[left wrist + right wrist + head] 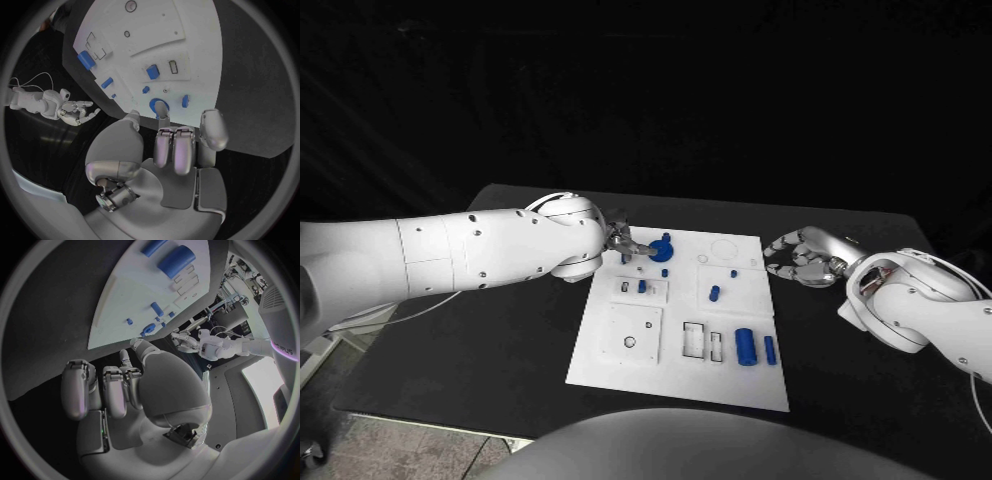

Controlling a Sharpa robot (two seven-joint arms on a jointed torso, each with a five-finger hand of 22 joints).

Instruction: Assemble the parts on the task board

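Reaching over the far left part of the task board (678, 385), the left hand (620, 245) has its fingertips at the round blue part (659, 250), which sits on the board with a short stub rising from it. I judge that the hand is seating or turning this part in its place, because the fingers come to it from the side; whether they really pinch it or only touch it, I cannot tell. The right hand (802, 256) hovers over the black table (502, 340) just beside the board's right edge, its fingers loosely curled and holding nothing, probably waiting for its turn.

Counting the blue pieces on the board, I find eight. One is the round part at the left hand. Five are small pegs (714, 293) in the far and middle rows. Two are bigger cylinders (746, 346) that lie side by side near the right edge. Several empty outlines (694, 340) are not yet filled.
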